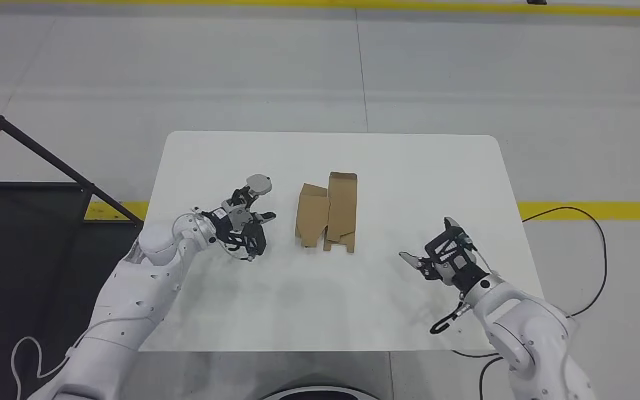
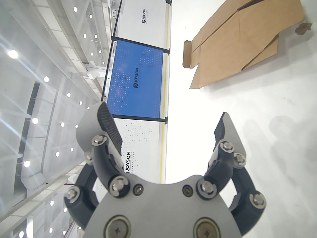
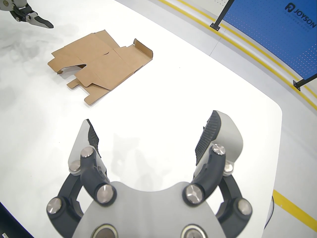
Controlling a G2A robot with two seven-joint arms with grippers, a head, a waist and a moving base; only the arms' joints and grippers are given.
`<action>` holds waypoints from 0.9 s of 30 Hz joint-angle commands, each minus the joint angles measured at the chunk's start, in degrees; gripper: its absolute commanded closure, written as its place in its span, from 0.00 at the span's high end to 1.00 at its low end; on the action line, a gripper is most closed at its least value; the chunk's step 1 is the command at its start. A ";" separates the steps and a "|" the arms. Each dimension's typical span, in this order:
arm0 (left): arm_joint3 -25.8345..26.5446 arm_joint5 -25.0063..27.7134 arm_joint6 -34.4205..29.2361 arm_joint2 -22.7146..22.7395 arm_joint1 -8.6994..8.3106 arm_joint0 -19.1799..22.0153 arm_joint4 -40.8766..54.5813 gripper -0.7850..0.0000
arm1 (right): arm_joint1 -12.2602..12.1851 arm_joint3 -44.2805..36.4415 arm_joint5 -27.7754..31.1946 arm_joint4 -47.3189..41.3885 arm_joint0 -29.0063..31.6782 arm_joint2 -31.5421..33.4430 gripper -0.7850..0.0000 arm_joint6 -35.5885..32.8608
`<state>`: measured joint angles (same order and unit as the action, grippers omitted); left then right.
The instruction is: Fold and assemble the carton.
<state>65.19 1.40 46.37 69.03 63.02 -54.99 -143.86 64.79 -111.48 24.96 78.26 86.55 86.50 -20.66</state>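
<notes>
A flat brown cardboard carton (image 1: 327, 214) lies unfolded in the middle of the white table (image 1: 420, 170), one end flap curling up a little. It also appears in the left wrist view as the carton (image 2: 242, 35) and in the right wrist view as the carton (image 3: 101, 63). My left gripper (image 1: 252, 236) hovers a short way to the carton's left, open and empty (image 2: 163, 115). My right gripper (image 1: 425, 258) stands open to the carton's right near the front of the table, nothing between its fingers (image 3: 151, 125). The left gripper (image 3: 32, 19) appears far off in the right wrist view.
The table's rounded right corner (image 3: 277, 107) lies close to my right gripper. Yellow floor lines (image 1: 580, 210) run beside the table, and blue panels on black stands (image 3: 272, 25) are beyond it. A dark mat (image 1: 40, 250) lies on the floor at left.
</notes>
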 commanded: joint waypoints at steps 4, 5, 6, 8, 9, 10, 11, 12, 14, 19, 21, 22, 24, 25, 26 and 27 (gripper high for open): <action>0.57 0.29 -0.91 -1.62 0.17 0.88 -1.81 1.00 | 0.22 1.16 -0.39 -6.73 -0.77 0.29 1.00 1.94; -0.04 -0.19 -1.10 -2.22 0.32 1.72 -2.08 1.00 | 0.20 1.30 0.54 -8.71 -1.12 0.59 1.00 2.04; -0.42 -0.51 -1.15 -2.69 0.41 2.16 -2.65 1.00 | 0.17 1.39 1.14 -9.48 -1.29 0.78 1.00 1.98; -2.13 -1.75 -1.88 -4.31 0.76 3.94 -4.55 1.00 | 0.04 2.01 3.38 -12.40 -1.79 1.33 1.00 1.62; -2.61 -2.49 -1.85 -4.80 0.87 4.47 -5.18 1.00 | 0.01 2.29 3.84 -13.29 -1.96 1.48 1.00 1.30; -3.70 -3.32 -1.51 -5.47 1.04 5.13 -5.54 1.00 | -0.04 2.61 4.34 -14.48 -2.35 1.70 1.00 0.71; -4.97 -3.62 -1.24 -6.03 1.25 5.95 -5.38 1.00 | -0.09 2.95 4.81 -15.48 -2.79 1.80 1.00 0.02; -6.07 -4.39 -0.84 -6.77 1.44 6.88 -6.07 1.00 | -0.13 3.31 5.22 -16.37 -3.27 1.81 1.00 -0.71; -8.66 -5.31 0.06 -8.12 1.91 8.49 -6.07 1.00 | -0.20 3.94 6.28 -18.08 -4.20 1.66 1.00 -1.61; -14.94 -8.06 3.32 -11.36 3.10 12.30 -6.27 1.00 | -0.37 5.91 8.00 -22.08 -6.28 1.54 1.00 -2.89; -16.92 -9.00 5.02 -12.49 3.63 13.52 -5.52 1.00 | -0.48 6.43 8.80 -23.04 -6.95 1.61 1.00 -3.37; -17.96 -9.50 5.82 -12.97 3.88 14.15 -5.13 1.00 | -0.53 6.52 9.01 -23.35 -7.14 1.62 1.00 -3.57; -19.91 -10.25 7.73 -13.94 4.41 15.31 -4.14 1.00 | -0.62 6.44 9.17 -23.57 -7.34 1.62 1.00 -3.81; -20.86 -10.52 8.22 -14.39 4.69 15.91 -3.69 1.00 | -0.66 6.40 9.21 -23.71 -7.35 1.62 1.00 -3.89; -21.70 -10.83 8.45 -14.92 4.99 16.47 -3.46 1.00 | -0.70 6.35 9.11 -23.74 -7.35 1.65 1.00 -3.98; -22.51 -11.02 8.51 -15.52 5.30 17.02 -3.42 1.00 | -0.74 6.24 9.12 -23.69 -7.35 1.66 1.00 -4.01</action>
<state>43.54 -9.41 54.84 54.11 68.03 -38.50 -147.33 64.08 -105.16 34.12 54.54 79.19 88.14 -24.64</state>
